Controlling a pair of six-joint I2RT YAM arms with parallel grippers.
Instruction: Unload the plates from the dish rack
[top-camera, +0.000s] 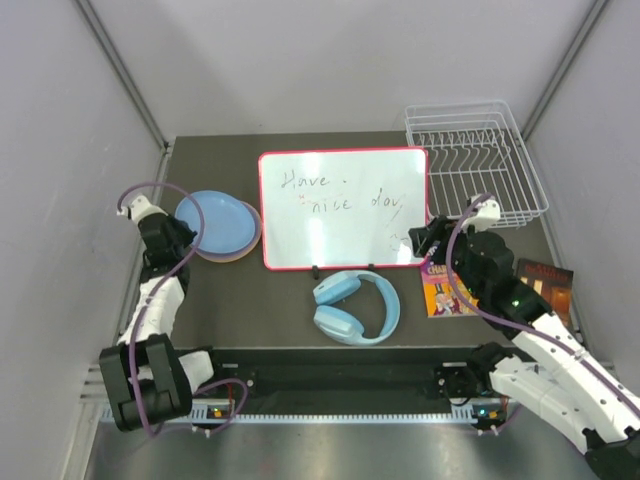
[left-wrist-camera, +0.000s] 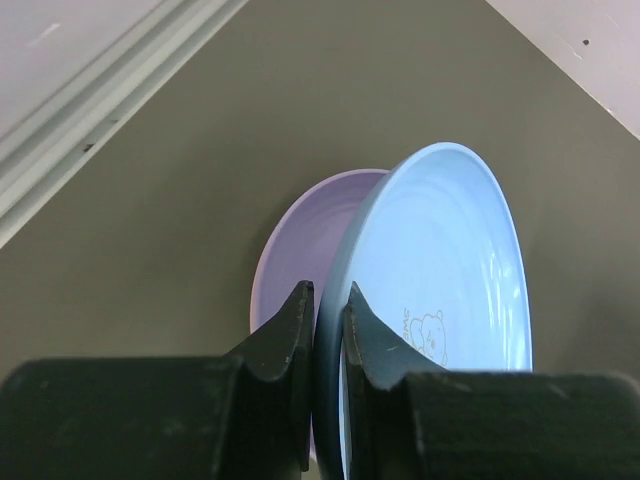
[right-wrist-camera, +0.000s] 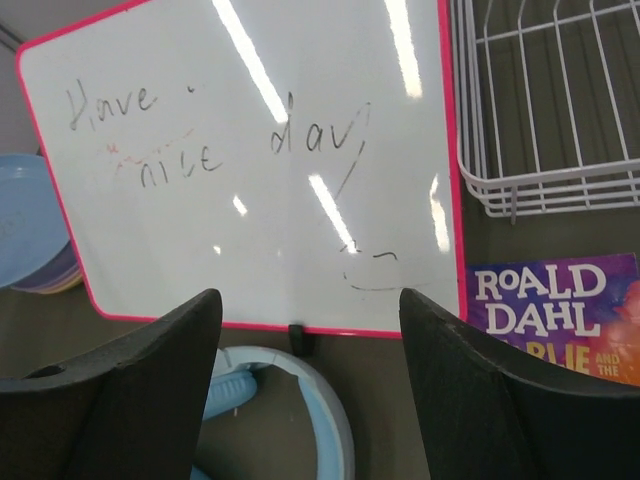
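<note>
A light blue plate (top-camera: 215, 222) tops a stack of plates at the table's left, with lilac and orange rims showing under it. My left gripper (top-camera: 172, 232) is shut on the blue plate's near rim (left-wrist-camera: 332, 330); the lilac plate (left-wrist-camera: 300, 240) lies just below. The white wire dish rack (top-camera: 476, 160) stands at the back right and holds no plates. It also shows in the right wrist view (right-wrist-camera: 545, 100). My right gripper (top-camera: 424, 240) is open and empty, above the whiteboard's lower right corner. The pink plate is hidden.
A red-framed whiteboard (top-camera: 343, 208) lies in the middle. Light-blue headphones (top-camera: 357, 306) lie in front of it. A Roald Dahl book (top-camera: 447, 285) and a dark book (top-camera: 546, 282) lie at the right front. Grey walls close in both sides.
</note>
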